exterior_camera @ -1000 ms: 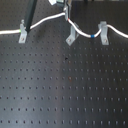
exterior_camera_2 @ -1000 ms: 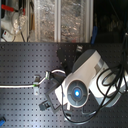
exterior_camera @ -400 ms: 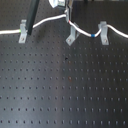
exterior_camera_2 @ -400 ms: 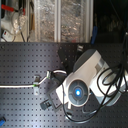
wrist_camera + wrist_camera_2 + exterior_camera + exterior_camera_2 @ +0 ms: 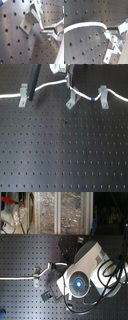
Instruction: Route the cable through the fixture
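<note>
step: threading thin white cable at middle grey metal clip | gripper pinched on cable | next: lower cable into clip slot

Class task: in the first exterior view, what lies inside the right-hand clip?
The cable runs into the right-hand clip, with its blue band just beside it. The stretch inside is hidden.

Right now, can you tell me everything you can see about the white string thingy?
The cable is a thin, bendy white cord lying across the black holed board. In the first exterior view it runs past three small grey brackets, with a short blue band near the right one. The gripper seems to pinch it in the second wrist view.
</note>
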